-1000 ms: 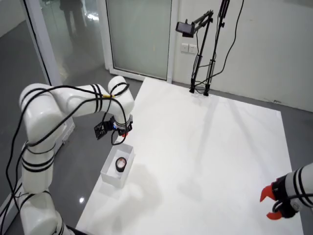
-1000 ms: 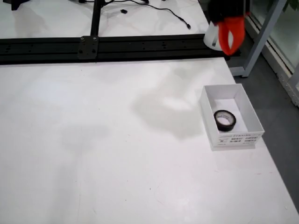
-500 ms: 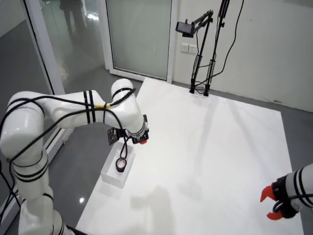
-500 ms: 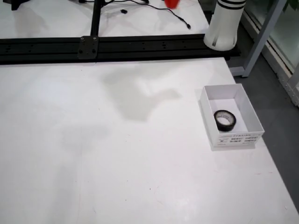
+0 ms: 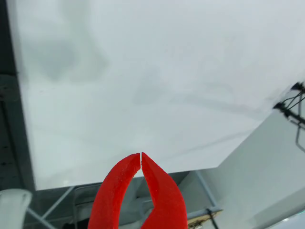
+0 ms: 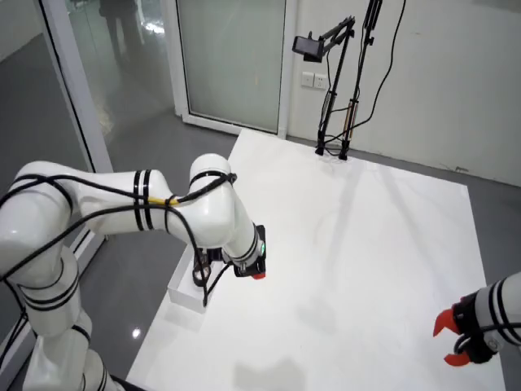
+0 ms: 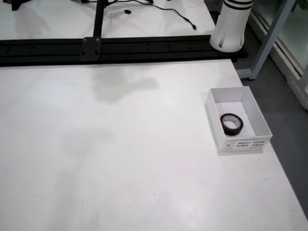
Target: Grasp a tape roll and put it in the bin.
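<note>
A black tape roll (image 7: 232,123) lies flat inside the white open bin (image 7: 240,143) near the table's right edge in the view from above. My gripper (image 5: 140,154) has red fingers whose tips meet, with nothing between them, over bare white tabletop in the view that rides on the gripper. In the room view from the side, the gripper (image 6: 257,275) hangs to the right of the bin (image 6: 181,291), apart from it, and my forearm hides part of the bin. The gripper is out of frame in the view from above.
A second white arm with a red gripper (image 6: 456,342) stays at the table's near right corner. A black rail (image 7: 120,47) and my arm's base (image 7: 233,26) line the table's far side. A camera stand (image 6: 334,98) rises at the far end.
My arm has swung away from above the bin toward the table's middle, leaving the view from above. The roll stays in the bin. The second arm has not moved.
</note>
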Controlling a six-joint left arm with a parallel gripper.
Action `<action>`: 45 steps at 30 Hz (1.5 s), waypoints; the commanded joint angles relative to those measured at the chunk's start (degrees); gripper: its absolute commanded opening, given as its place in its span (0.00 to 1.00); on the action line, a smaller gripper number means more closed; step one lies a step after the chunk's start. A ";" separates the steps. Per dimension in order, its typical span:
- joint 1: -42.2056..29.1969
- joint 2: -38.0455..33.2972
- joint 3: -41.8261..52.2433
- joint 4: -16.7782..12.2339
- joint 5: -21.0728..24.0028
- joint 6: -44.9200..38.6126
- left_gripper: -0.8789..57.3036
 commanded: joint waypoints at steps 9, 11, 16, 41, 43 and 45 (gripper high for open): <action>-6.06 -0.29 -1.52 -2.63 0.61 0.00 0.01; -5.97 -0.29 -1.43 -2.63 0.61 0.00 0.01; -5.79 -0.29 -1.43 -2.63 0.61 0.00 0.01; 0.80 -0.21 -1.34 -2.36 0.70 0.09 0.01; 1.24 -0.21 -1.34 -2.28 0.70 0.09 0.01; 1.50 -0.29 -1.25 -2.28 0.70 0.09 0.01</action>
